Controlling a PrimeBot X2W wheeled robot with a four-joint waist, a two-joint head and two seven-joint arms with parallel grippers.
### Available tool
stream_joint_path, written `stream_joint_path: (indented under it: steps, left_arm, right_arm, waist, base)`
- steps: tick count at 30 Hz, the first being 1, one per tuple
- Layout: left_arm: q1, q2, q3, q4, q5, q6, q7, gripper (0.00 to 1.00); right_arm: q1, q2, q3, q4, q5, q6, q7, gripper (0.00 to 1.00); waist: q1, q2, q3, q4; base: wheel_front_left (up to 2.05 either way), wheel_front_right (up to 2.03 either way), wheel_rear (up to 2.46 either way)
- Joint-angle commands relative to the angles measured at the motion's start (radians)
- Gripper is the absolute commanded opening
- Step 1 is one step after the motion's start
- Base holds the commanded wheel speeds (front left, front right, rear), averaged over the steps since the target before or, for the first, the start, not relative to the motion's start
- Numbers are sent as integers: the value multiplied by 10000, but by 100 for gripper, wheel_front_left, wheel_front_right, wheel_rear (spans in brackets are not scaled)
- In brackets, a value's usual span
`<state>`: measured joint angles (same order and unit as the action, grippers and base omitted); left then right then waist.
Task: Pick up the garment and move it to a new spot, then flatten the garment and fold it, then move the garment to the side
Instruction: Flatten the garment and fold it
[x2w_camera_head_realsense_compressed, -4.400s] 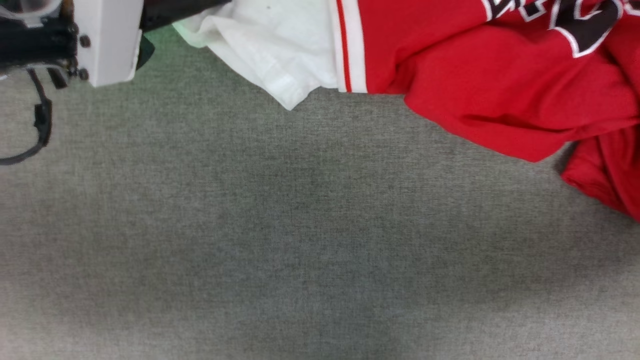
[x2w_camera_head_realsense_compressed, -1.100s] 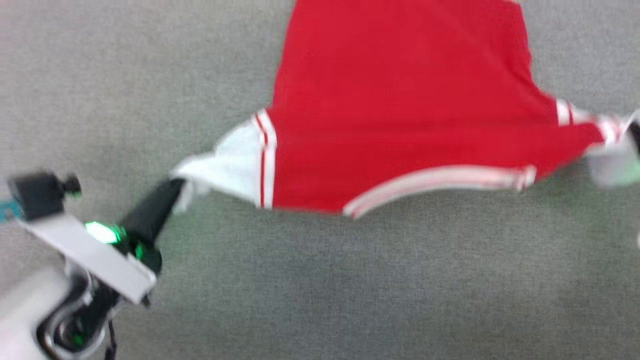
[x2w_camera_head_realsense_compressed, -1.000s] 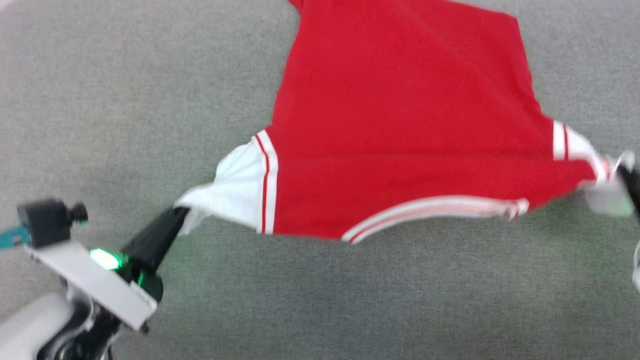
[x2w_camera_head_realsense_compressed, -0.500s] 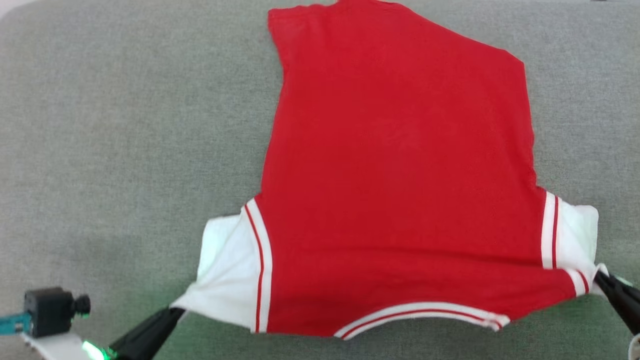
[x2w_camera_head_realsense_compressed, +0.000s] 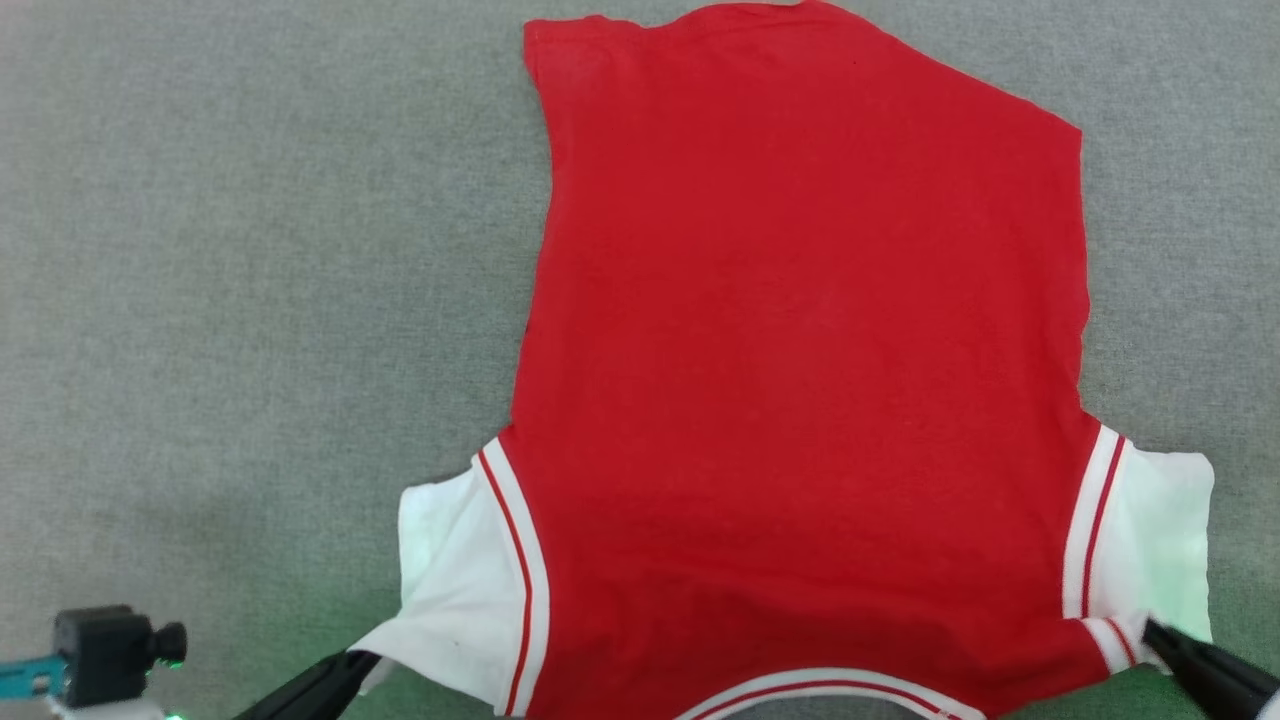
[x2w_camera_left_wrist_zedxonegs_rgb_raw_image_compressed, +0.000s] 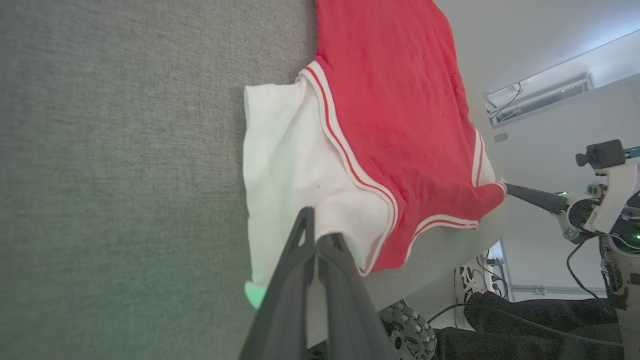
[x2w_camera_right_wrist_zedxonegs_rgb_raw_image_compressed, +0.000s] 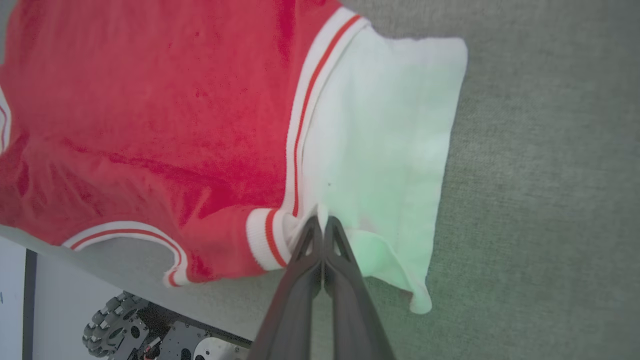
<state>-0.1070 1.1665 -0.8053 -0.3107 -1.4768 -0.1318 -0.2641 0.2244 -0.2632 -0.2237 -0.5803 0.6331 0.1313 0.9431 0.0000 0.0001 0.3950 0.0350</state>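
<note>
The garment (x2w_camera_head_realsense_compressed: 800, 380) lies spread on the grey surface with its plain red back up, hem far from me and collar trim at the near edge. Its lettering is hidden underneath. My left gripper (x2w_camera_head_realsense_compressed: 365, 660) is shut on the near corner of the left white sleeve (x2w_camera_head_realsense_compressed: 450, 590); in the left wrist view that gripper (x2w_camera_left_wrist_zedxonegs_rgb_raw_image_compressed: 314, 235) pinches white cloth of the garment (x2w_camera_left_wrist_zedxonegs_rgb_raw_image_compressed: 400, 110). My right gripper (x2w_camera_head_realsense_compressed: 1150, 630) is shut on the shoulder seam beside the right white sleeve (x2w_camera_head_realsense_compressed: 1150, 540). In the right wrist view the gripper (x2w_camera_right_wrist_zedxonegs_rgb_raw_image_compressed: 320, 220) clamps the garment (x2w_camera_right_wrist_zedxonegs_rgb_raw_image_compressed: 150, 100) at the striped trim.
The grey fabric surface (x2w_camera_head_realsense_compressed: 250, 300) stretches wide to the left of the shirt. Its near edge (x2w_camera_left_wrist_zedxonegs_rgb_raw_image_compressed: 440, 260) drops off just past the collar, with the robot's wheeled base (x2w_camera_right_wrist_zedxonegs_rgb_raw_image_compressed: 107, 327) below. A small camera mount (x2w_camera_head_realsense_compressed: 110, 645) sits at the lower left.
Both grippers have drawn the shirt toward me and raised its near edge a little. It went from crumpled to lying spread on the surface. The head view has shifted too.
</note>
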Motion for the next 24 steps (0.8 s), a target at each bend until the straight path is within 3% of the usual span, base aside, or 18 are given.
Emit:
stream_joint_path:
  steps: [1,11,19,23,24]
  left_arm:
    - [-297,-175,-99,235,137,23,135,0]
    - [-1156,-1343,-678,1364,19,22,462,0]
    - [-1695,-1812,-1268,2136,204,23,536,0]
    - [-1852,-1908,-1487,2296,137,23,463,0]
    - [-1873,-1907,-1536,2326,122,23,433,0]
  right_arm:
    - [-149,-96,377,369,-67,-11,-7,0]
    - [-462,-299,1818,2459,-451,-11,-780,0]
    - [-846,-519,2889,4421,-824,-49,-1668,0]
    - [-1083,-608,3161,4723,-902,-75,-2133,0]
    - [-1172,-620,3186,4711,-929,-77,-2288,5]
  waist:
    - [0,-1,34,-24]
    - [0,-1,249,4]
    - [0,-1,436,37]
    - [0,-1,434,0]
    - [0,-1,412,-33]
  base:
    - [0,0,0]
    - [0,0,0]
    - [0,0,0]
    - [0,0,0]
    - [0,0,0]
